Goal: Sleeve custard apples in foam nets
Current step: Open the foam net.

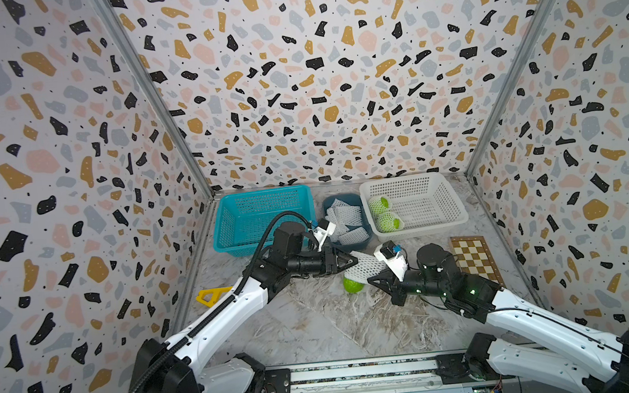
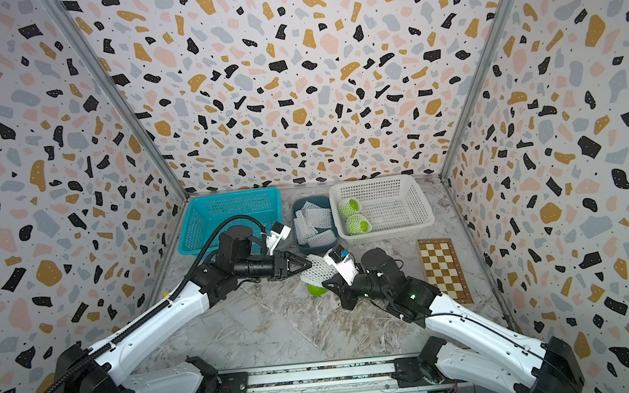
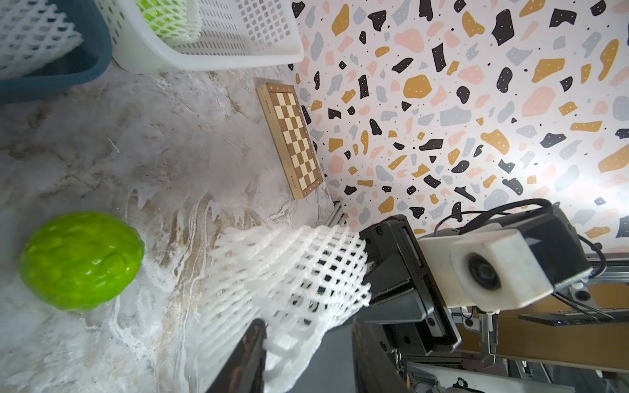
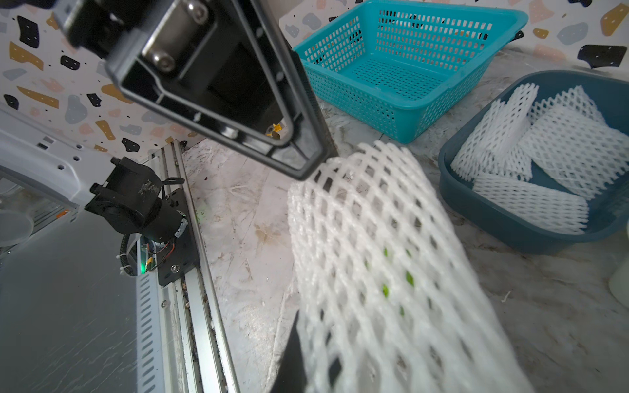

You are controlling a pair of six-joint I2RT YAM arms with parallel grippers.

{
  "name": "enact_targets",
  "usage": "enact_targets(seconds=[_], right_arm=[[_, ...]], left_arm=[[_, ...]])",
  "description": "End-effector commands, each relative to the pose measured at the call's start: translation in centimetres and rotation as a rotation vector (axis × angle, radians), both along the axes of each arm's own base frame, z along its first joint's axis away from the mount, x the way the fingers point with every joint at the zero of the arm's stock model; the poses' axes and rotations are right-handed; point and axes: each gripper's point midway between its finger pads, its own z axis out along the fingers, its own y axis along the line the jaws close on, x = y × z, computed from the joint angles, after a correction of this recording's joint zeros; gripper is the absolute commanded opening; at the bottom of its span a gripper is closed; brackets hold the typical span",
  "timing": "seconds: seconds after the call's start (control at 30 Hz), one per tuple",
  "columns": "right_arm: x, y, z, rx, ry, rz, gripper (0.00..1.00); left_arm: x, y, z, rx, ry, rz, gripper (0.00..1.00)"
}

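Hanging above marble tabletop [image 1: 315, 320], foam net [image 1: 372, 265] pinched by right hand [image 1: 373, 280]; left hand [image 1: 352, 262] unclear.

Bright even light w/ soft shadows; top views warp at edges, near foam net [image 4: 391, 272] blurry.

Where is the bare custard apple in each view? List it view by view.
Both top views: apple on the table, at the near edge of the held net.
Left wrist: on the table beside the net, uncovered.
Right wrist: only green flecks through the net's mesh.
Shared landmark: the net, in all four.
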Motion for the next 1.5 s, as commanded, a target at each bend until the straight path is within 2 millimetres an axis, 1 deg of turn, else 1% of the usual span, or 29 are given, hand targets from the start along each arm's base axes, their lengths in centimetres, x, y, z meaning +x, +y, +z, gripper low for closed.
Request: enact_targets(seconds=[0.0, 0.07, 0.13, 0.23, 0.33, 0.37, 0.43, 0.53, 0.73, 0.77, 0.8, 0.83, 0.93, 1.03, 1.1, 1.17, 1.23, 1.3, 1.37, 1.47], right_arm=[[0.5, 0.2, 2.6, 0.032, -0.057, -0.011, 0.02], [0.5, 0.2, 2.6, 0.028, -0.057, -0.012, 0.02], [0.6, 0.1, 2.9, 0.030, -0.065, -0.017, 0.02], [0.8, -0.1, 3.1, 0.027, -0.079, -0.035, 0.03], [1.2, -0.4, 2.6, 0.000, -0.078, -0.057, 0.03], [1.2, -0.4, 2.5, -0.007, -0.072, -0.056, 0.03], [1.2, -0.3, 2.4, -0.006, -0.068, -0.052, 0.03], [1.2, -0.3, 2.6, -0.001, -0.071, -0.055, 0.04], [1.5, -0.8, 3.3, 0.011, -0.090, -0.088, 0.07], [1.6, -0.8, 3.3, 0.010, -0.091, -0.093, 0.09], [1.7, -1.0, 3.4, 0.011, -0.093, -0.102, 0.14], [1.9, -1.2, 3.5, 0.007, -0.093, -0.122, 0.26], [2.5, -2.0, 3.8, 0.007, -0.096, -0.172, 0.54], [3.4, -3.6, 4.8, 0.053, -0.088, -0.245, 0.69], [4.2, -5.1, 5.4, 0.100, -0.070, -0.307, 0.76], [5.2, -6.6, 5.7, 0.147, -0.048, -0.366, 0.80], [6.4, -8.1, 5.3, 0.192, -0.003, -0.426, 0.81], [7.3, -8.8, 4.3, 0.235, 0.066, -0.447, 0.81], [8.3, -9.4, 2.9, 0.279, 0.139, -0.469, 0.78], [9.1, -9.2, 1.9, 0.367, 0.220, -0.446, 0.74]], left_arm=[[-0.7, -0.3, 0.4, -0.034, -0.011, -0.038, 0.35], [-0.8, -0.3, 0.2, -0.028, -0.007, -0.040, 0.30], [-0.9, -0.3, -0.1, -0.020, -0.002, -0.044, 0.29], [-1.1, -0.2, -0.3, -0.018, 0.005, -0.051, 0.22], [-1.2, -0.1, -0.2, -0.019, 0.002, -0.045, 0.21], [-1.2, 0.0, 0.0, -0.023, -0.003, -0.045, 0.19], [-1.3, 0.0, 0.0, -0.026, -0.003, -0.047, 0.14], [-1.4, -0.1, -0.1, -0.026, 0.002, -0.052, 0.01], [-1.1, -0.1, -0.1, -0.034, -0.005, -0.040, 0.00], [-1.0, -0.2, -0.1, -0.036, -0.005, -0.039, 0.00], [-1.0, -0.2, 0.0, -0.041, -0.007, -0.040, 0.00], [-0.8, -0.2, 0.1, -0.042, -0.013, -0.033, 0.00], [0.0, 0.1, 0.1, -0.032, -0.029, 0.009, 0.00], [0.9, 0.5, 0.3, -0.025, -0.044, 0.050, 0.00], [1.5, 1.0, 0.5, -0.026, -0.058, 0.078, 0.00], [1.9, 1.3, 1.0, -0.036, -0.071, 0.101, 0.00], [2.4, 1.5, 1.9, -0.061, -0.095, 0.123, 0.00], [2.5, 1.5, 3.1, -0.091, -0.127, 0.128, 0.00], [2.5, 1.3, 4.6, -0.135, -0.153, 0.122, 0.00], [2.4, 1.0, 6.6, -0.204, -0.188, 0.112, 0.00]])
